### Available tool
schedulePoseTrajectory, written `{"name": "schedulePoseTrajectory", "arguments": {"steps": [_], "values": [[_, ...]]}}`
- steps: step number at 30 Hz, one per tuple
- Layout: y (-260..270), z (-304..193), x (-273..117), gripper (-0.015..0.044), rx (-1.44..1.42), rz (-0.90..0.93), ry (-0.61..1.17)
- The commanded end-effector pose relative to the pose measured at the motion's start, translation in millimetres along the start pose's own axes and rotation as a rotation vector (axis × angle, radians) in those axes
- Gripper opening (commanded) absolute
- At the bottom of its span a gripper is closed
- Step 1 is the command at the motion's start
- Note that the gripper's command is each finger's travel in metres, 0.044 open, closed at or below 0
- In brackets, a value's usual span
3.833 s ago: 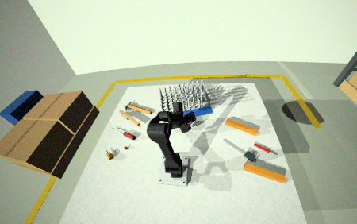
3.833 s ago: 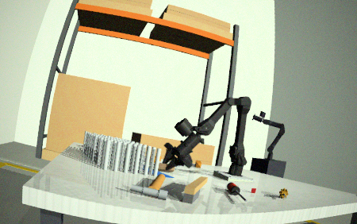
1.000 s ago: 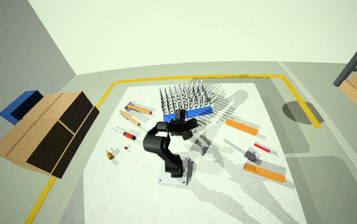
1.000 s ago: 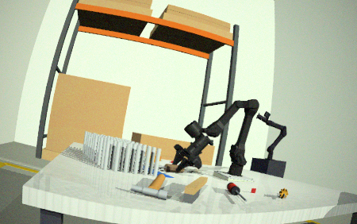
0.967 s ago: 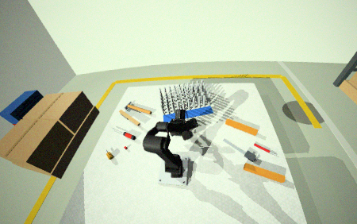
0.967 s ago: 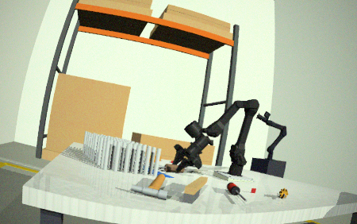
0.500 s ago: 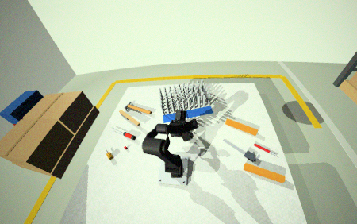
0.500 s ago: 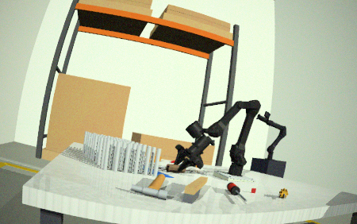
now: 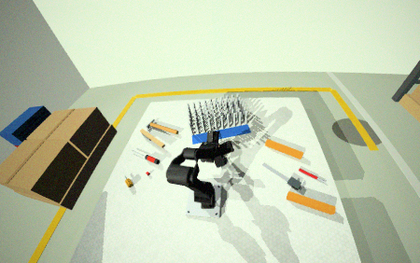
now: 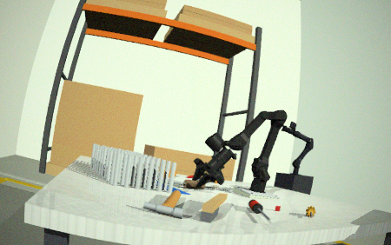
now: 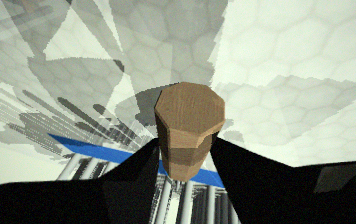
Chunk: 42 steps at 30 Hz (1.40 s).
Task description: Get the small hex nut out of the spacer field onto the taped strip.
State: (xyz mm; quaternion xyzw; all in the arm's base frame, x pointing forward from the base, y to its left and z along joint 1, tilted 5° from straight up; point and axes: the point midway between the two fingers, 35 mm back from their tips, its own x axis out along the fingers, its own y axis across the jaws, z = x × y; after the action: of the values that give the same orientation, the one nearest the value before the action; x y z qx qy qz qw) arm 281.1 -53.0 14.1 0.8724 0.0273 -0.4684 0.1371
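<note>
The standing metal spacers (image 9: 215, 114) (image 10: 130, 169) (image 11: 210, 205) form a dense upright field. The blue taped strip (image 9: 240, 131) (image 11: 100, 152) runs along their front. My gripper (image 11: 184, 142) is shut on a brown wooden tool handle (image 11: 190, 107) (image 10: 192, 184), whose wide faceted end faces the wrist camera. The hand is low over the strip at the front of the field. The handle's far end and the tool's working part are hidden or too thin to make out. The hex nut cannot be made out in any view.
Left of the arm lie a hammer (image 9: 164, 128) (image 10: 172, 199), a wooden-handled piece (image 9: 153, 138) (image 10: 215, 205), a red-black screwdriver (image 9: 151, 159) (image 10: 255, 206), a red cube (image 9: 147, 173) (image 10: 277, 208) and a yellow part (image 9: 129, 182) (image 10: 310, 211). Right lie orange bars (image 9: 285, 148) and a grey-headed tool (image 9: 294, 182).
</note>
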Motion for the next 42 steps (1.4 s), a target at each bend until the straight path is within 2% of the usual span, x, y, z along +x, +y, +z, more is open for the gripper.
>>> {"name": "schedulePoseTrajectory", "arguments": {"steps": [1, 42], "values": [[-0.2, 1.5, -2.0, 0.0000, -0.005, -0.001, 0.003], [0.0, 19.5, -14.1, 0.0000, -0.005, -0.001, 0.001]]}}
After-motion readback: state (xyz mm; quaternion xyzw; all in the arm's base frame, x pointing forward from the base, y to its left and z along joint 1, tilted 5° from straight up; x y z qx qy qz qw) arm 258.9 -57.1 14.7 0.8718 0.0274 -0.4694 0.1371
